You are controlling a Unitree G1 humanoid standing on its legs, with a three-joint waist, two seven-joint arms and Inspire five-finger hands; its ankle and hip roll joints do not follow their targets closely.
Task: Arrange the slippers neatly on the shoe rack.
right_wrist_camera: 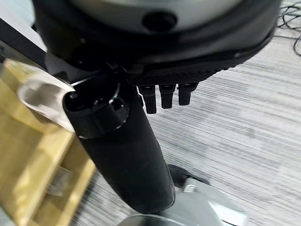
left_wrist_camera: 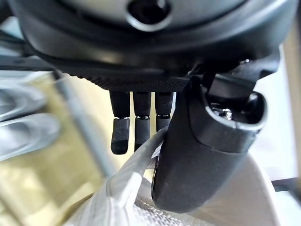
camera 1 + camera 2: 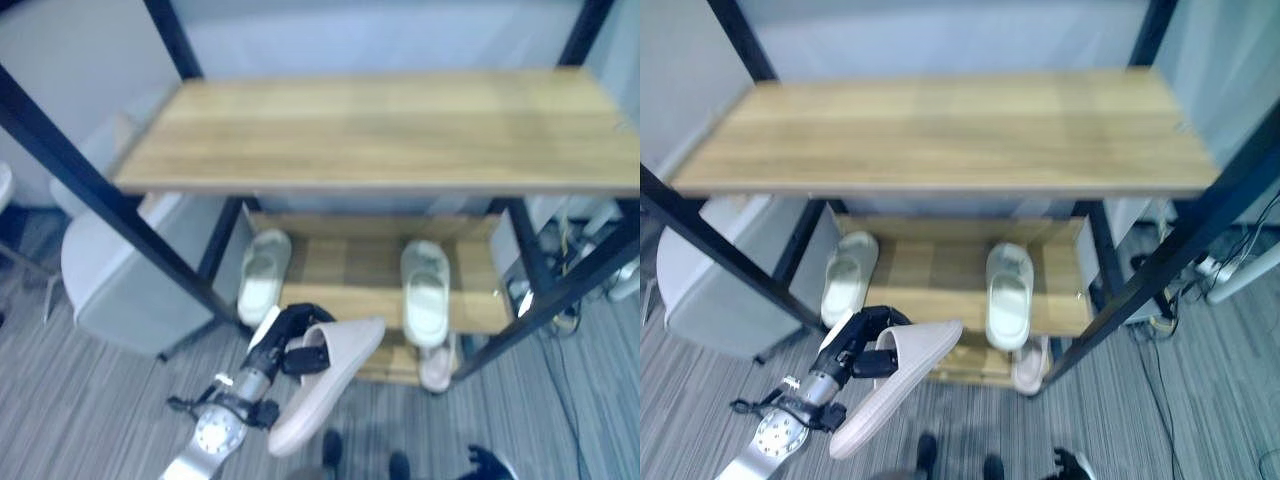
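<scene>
**Left robot hand grips a slipper before the rack**

Left robot hand (image 3: 290, 340) has its fingers and thumb curled round one end of a pale slipper (image 3: 325, 385), pinching its edge; the left wrist view shows the thumb (image 2: 197, 155) tucked inside the slipper, under its upper, while the fingers (image 2: 120, 134) lie over the outside. That slipper slants from the hand down toward the robot, off the striped floor (image 3: 90, 410), its far end just short of the rack's (image 3: 380, 130) lower shelf.

Beyond the hand, on the lower shelf (image 3: 350, 275), lie two whitish slippers well apart: one (image 3: 262, 275) just past the hand and slightly to its left, the other (image 3: 426, 292) off to its right. Below that right one, a pinkish slipper (image 3: 436, 368) sits at the rack's bottom edge near the floor. Higher, the wide top shelf (image 3: 380, 130) spans the black frame.

Right robot hand (image 1: 136, 155) hangs over the floor beside the rack's wooden edge, its fingers (image 1: 162, 96) relaxed and straight, its thumb clasping nothing.

To the left hand's left, behind the frame, stands a grey chair (image 3: 120, 280).
</scene>
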